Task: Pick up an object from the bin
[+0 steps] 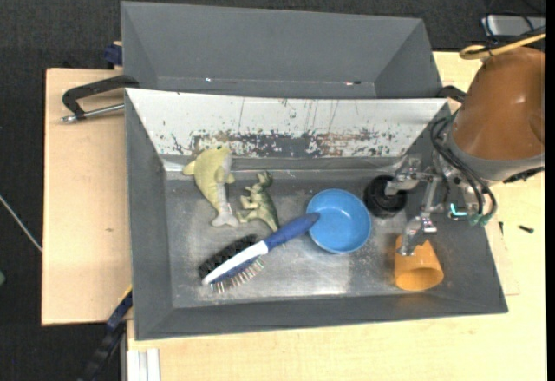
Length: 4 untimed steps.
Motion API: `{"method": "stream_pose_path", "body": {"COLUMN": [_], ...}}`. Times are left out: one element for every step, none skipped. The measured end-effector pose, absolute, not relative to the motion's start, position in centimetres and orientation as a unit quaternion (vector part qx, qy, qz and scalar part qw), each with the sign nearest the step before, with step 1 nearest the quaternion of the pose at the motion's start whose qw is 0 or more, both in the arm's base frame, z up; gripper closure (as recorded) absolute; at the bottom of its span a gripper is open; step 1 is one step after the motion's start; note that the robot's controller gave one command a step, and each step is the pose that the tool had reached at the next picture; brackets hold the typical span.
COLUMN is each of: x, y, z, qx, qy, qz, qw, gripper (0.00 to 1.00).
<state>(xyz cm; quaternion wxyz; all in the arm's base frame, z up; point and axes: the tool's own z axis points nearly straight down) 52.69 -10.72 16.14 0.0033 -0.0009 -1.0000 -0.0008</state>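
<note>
The pincer (416, 232) hangs at the lower right of the frame; released or clenched, I cannot tell. An orange cup (420, 272) lies just below it, in the bin's (147, 197) lower right corner, blue bowl (340, 223) to its left

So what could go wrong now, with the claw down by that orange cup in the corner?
The orange cup seems to lie on its side by the claw, so it might roll or slip away. The claw works close to the bin's right wall and could bump it. The blue bowl and a black round thing sit nearby and may get nudged.
</note>
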Motion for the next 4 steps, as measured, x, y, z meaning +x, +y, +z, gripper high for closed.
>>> {"method": "stream_pose_path", "body": {"x": [56.2,56.6,56.5,51.2], "y": [-12.0,-12.0,-10.4,-11.8], "z": [8.9,9.1,24.6,11.4], "qx": [-0.013,-0.013,0.004,0.015], "qy": [-1.000,-1.000,-1.000,-1.000], "qz": [0.001,0.001,0.001,-0.003], "qw": [-0.008,-0.015,-0.008,0.001], "gripper": [0.00,1.00,1.00,1.00]}}
